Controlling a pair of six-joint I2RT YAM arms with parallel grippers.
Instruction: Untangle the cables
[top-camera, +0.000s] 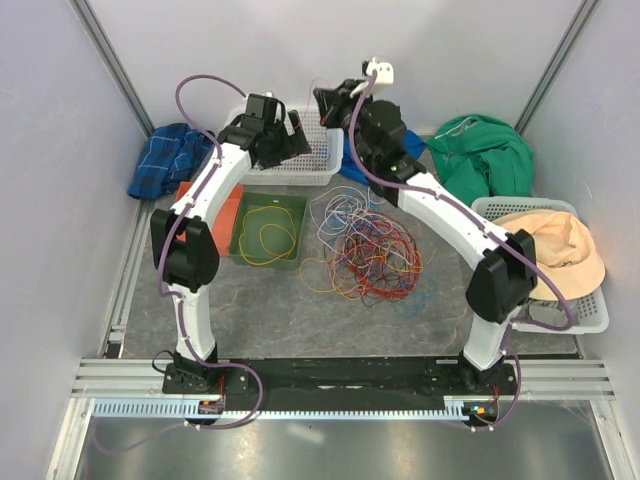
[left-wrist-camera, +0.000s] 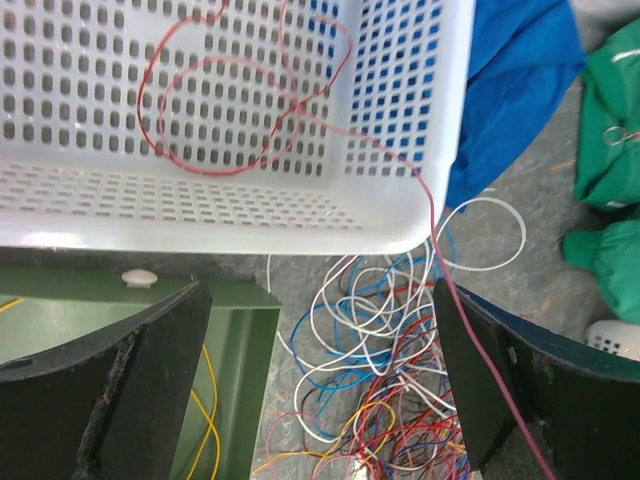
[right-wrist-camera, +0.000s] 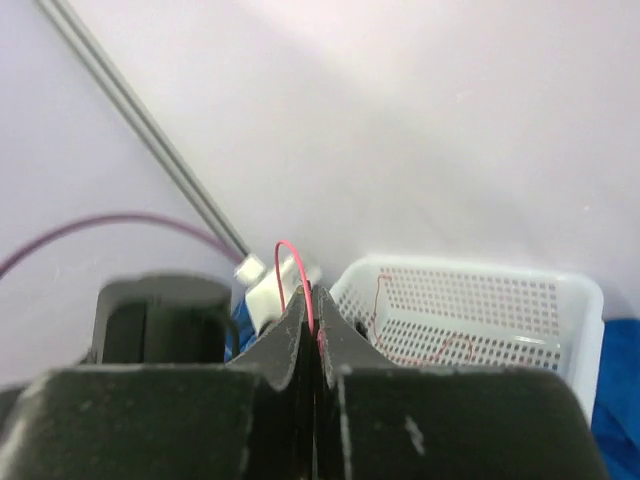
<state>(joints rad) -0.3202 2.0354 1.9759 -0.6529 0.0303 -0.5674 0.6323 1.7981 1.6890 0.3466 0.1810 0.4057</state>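
The cables (top-camera: 365, 245) lie in a many-coloured tangle on the table, right of a green tray (top-camera: 268, 230) that holds a yellow cable (top-camera: 270, 238). My right gripper (right-wrist-camera: 310, 300) is raised near the back wall and is shut on a thin red cable (right-wrist-camera: 285, 262). That red cable (left-wrist-camera: 240, 120) loops in the white basket (left-wrist-camera: 420, 130), then runs over the rim and down past my left gripper's right finger (left-wrist-camera: 520, 380). My left gripper (left-wrist-camera: 320, 380) hangs open above the tray's edge and the tangle (left-wrist-camera: 390, 380), with nothing between its fingers.
A blue plaid cloth (top-camera: 165, 160) lies at the back left and a green garment (top-camera: 485, 155) at the back right. A second white basket (top-camera: 590, 315) with a peach hat (top-camera: 555, 250) stands on the right. Blue cloth (left-wrist-camera: 520, 90) lies beside the back basket.
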